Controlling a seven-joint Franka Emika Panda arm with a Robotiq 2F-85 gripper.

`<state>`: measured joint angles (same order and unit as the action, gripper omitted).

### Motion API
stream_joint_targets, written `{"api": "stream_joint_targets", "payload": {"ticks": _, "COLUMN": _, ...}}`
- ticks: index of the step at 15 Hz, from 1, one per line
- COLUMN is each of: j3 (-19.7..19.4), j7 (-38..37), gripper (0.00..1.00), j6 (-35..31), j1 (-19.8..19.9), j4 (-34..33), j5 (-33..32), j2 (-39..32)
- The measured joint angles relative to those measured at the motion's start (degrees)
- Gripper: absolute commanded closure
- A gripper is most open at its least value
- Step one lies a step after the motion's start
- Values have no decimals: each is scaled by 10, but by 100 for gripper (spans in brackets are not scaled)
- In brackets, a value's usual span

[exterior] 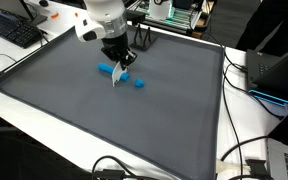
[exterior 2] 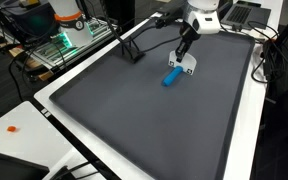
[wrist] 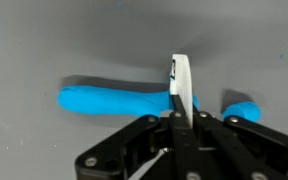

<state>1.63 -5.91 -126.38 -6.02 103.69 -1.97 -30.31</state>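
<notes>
While your end effector (wrist: 181, 120) hangs low over the grey mat (exterior: 134, 130) on the counter (exterior 2: 256, 140), its jaws are pressed together on a broad, thin white blade (wrist: 182, 80). The blade juts out past the fingertips and points down at the mat. The blue stick (wrist: 109, 101) lies flat on the mat right beneath you. In the wrist view its long axis runs side to side, square across the blade. Most of its length stretches off to the left of that picture, and only a short end passes behind the blade. A small blue piece (wrist: 244, 108) rests on the mat just past that end, to the right in the wrist view and parted from the stick by a narrow gap. In the first exterior view the blade stands across the stick, just short of the end that faces the small piece. Whether the tip touches the stick or hovers just above it cannot be told from these pictures. The single arm comes down on the stick from above, near the middle of the mat.
</notes>
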Motion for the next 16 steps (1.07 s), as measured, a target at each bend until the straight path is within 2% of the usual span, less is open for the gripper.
{"api": "stream_joint_targets", "payload": {"ticks": 16, "j3": 4, "j7": 4, "gripper": 99, "j6": 20, "j1": 3, "j4": 0, "j5": 14, "j2": 12}}
